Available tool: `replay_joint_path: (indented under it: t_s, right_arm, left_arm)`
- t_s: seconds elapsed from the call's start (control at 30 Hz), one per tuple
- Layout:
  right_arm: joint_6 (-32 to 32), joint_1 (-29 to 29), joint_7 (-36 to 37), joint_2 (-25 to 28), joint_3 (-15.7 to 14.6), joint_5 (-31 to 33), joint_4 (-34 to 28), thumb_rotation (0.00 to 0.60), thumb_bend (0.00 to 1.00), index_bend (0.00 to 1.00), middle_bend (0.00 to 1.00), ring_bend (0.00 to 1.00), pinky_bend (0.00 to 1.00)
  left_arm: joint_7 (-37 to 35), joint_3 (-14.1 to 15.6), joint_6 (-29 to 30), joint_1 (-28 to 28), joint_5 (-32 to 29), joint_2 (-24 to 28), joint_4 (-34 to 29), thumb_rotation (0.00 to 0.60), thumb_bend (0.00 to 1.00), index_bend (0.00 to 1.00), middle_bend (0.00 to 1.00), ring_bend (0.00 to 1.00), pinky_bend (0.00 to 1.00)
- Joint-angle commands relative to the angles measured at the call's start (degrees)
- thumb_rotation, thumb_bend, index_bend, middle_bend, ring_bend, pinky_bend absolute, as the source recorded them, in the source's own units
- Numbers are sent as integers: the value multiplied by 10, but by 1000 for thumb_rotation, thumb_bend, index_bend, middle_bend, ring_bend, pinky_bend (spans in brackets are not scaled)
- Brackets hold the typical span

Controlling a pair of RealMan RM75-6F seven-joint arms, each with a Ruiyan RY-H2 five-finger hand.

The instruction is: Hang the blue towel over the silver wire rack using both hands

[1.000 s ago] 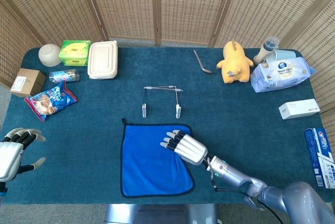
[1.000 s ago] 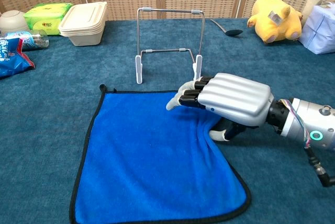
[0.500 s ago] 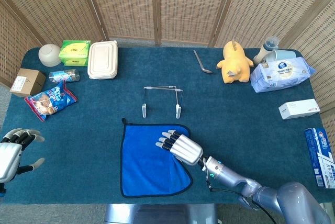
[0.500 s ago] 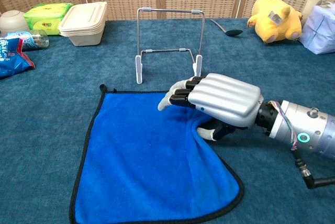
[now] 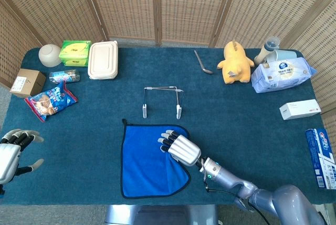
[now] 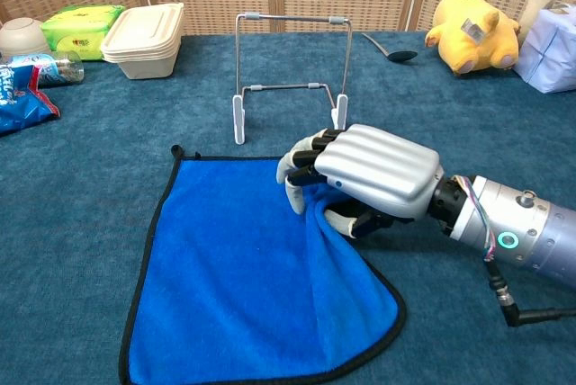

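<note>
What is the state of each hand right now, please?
Left hand: open, holding nothing, off to the table's left edge.
Right hand: fingers curled, gripping the blue towel at its right edge.

towel [image 6: 234, 268] on table [image 6: 450, 115] | rack [image 6: 290, 79] just behind towel | right hand [image 6: 364, 178] on towel's right edge

Head overhead; chest low (nearer)

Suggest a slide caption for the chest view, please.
Right hand gathers the blue towel near the silver wire rack.
</note>
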Motion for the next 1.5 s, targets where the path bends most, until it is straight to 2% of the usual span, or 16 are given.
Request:
replay_joint_path:
  t_s: [0.03,0.2,0.37,0.57,0.83,0.93,1.5]
  right_arm:
    - [3,0,4,-3,-1,0,2,600,462,539,311,248,252]
    - [6,-1,10,-7,-2,-1,5,600,453,637,345,283,256]
    - [8,-1,12,-5,-1,2,1,600,453,658,351,287,256]
    - [9,0,9,-2,1,3,-8,600,452,662,353,288,256]
    - [5,2,2,0,3,5,-23,600,451,663,354,288,256]
    - [4,3,-1,1,5,7,-29,600,452,663,355,288,256]
    - [1,-2,3,4,6,15,-31,600,453,664,358,288,258]
  left_arm:
    - [1,0,-2,-1,0,0,0,600,245,382,334,284,203]
    - [17,2,-14,-7,3,-2,6,600,245,389,337,284,203]
    - [51,8,-30,-23,31,-10,26,600,246,400,357,293,209]
    - [45,22,-58,-54,81,-32,73,600,245,397,372,312,227]
    - [-16,34,-72,-106,154,-90,155,600,246,389,369,311,229]
    - [-44,34,-75,-132,176,-130,198,600,246,384,362,306,229]
    - [-68,43,-91,-193,191,-241,291,600,247,377,350,291,218]
